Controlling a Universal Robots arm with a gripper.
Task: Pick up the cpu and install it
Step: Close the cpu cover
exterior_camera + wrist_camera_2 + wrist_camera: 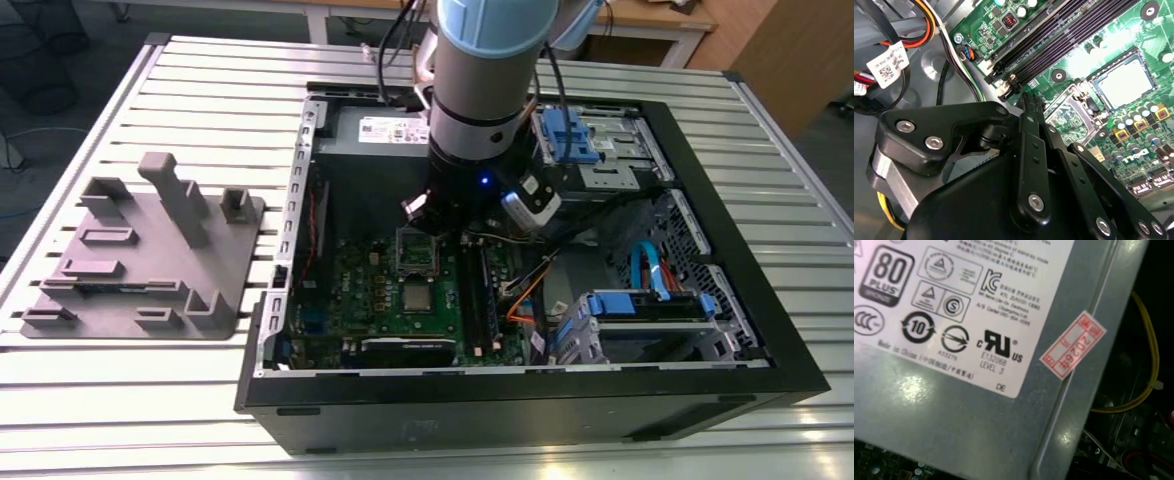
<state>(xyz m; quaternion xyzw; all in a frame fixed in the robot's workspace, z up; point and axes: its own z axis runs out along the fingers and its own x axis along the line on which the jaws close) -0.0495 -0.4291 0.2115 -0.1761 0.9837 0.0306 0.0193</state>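
The cpu (1124, 82) is a pale silver-grey square lying flat in its socket on the green motherboard (1134, 150); in the exterior view the cpu (418, 297) sits near the middle of the open computer case. Beside it a silver socket frame (1070, 114) stands raised; in the exterior view this frame (418, 250) is just behind the chip. My gripper (1026, 100) hangs low over the board next to the frame, shut, with nothing seen in it. In the exterior view the gripper (438, 222) is behind and to the right of the frame.
A grey plastic tray with upright posts (147, 250) lies on the slatted table at the exterior view's left. The power supply (954, 405) is close by the wrist. Black memory slots (1054, 45), loose cables (929, 25) and blue drive cages (654, 305) crowd the case.
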